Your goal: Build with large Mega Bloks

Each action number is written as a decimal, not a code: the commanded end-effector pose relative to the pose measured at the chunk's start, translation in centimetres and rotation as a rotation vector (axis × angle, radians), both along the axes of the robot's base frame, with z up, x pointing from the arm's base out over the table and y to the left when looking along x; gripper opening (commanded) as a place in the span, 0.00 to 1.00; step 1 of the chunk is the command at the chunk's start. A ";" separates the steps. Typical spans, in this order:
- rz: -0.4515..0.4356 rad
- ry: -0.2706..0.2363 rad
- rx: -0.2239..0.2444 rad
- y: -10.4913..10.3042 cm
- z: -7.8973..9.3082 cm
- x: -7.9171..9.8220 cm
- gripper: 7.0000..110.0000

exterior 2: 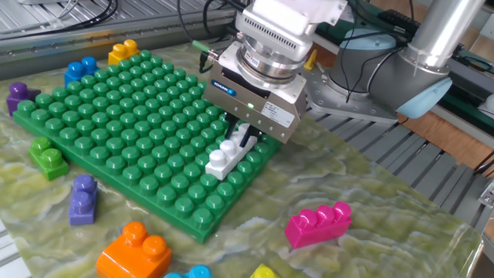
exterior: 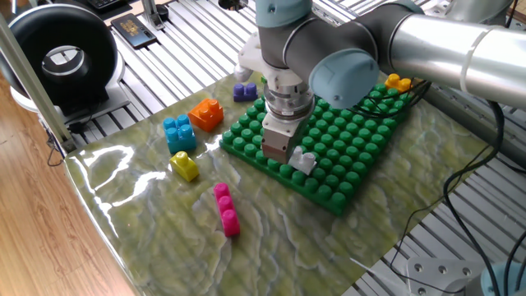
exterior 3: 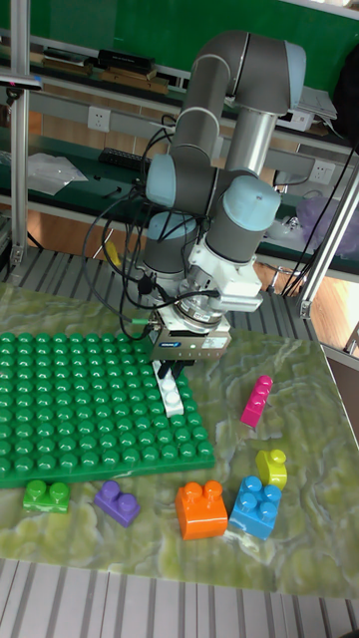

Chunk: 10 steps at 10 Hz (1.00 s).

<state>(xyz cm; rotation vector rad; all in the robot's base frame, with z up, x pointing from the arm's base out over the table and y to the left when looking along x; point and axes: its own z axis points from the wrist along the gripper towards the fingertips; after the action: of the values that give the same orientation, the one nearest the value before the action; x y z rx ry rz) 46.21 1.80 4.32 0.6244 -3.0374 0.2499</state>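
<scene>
Item: your two-finger gripper (exterior 2: 241, 139), jaws closed on the far end of the long white plastic studded brick (exterior 2: 221, 157), which sits on the large green studded baseplate (exterior 2: 116, 123) near its edge. Loose on your marbled green surface (exterior 2: 370, 193): pink three-stud brick (exterior 2: 318, 222), big orange brick (exterior 2: 135, 250), small purple brick (exterior 2: 82, 198)

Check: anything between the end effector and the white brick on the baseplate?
Nothing visible. The end effector is right at the white brick on the green baseplate, fingers around its far end.
</scene>
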 end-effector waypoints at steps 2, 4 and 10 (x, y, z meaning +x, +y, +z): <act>-0.027 -0.012 0.037 1.7 -0.1 0.6 0.15; -0.037 -0.007 0.064 2.3 -0.3 0.5 0.15; -0.025 0.019 0.121 3.0 -0.1 -0.4 0.36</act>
<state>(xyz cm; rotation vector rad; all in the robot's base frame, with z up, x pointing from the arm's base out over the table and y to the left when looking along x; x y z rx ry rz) 46.02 4.27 4.02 0.5954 -3.0562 0.1132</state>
